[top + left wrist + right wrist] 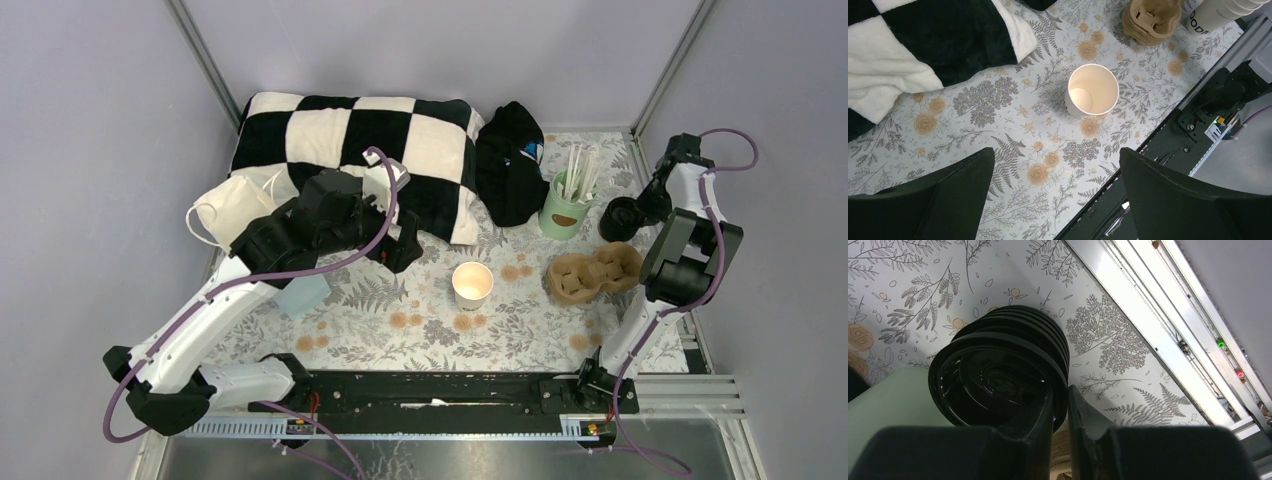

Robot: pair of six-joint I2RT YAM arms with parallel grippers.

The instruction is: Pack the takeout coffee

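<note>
2 arms share 1 build. The left arm [215,312] has glossy white link shells set between chunky matt black joint housings. The right arm [640,325] matches it, with white tubes and black blocks. A purple cable [290,270] runs the length of the left arm, and a second purple cable [755,152] follows the right. Each arm has a black base. The left gripper [1056,155] has 2 broad, wedge-shaped matt black fingers. The right gripper [1060,397] has 2 thick black fingers with rounded edges.
</note>
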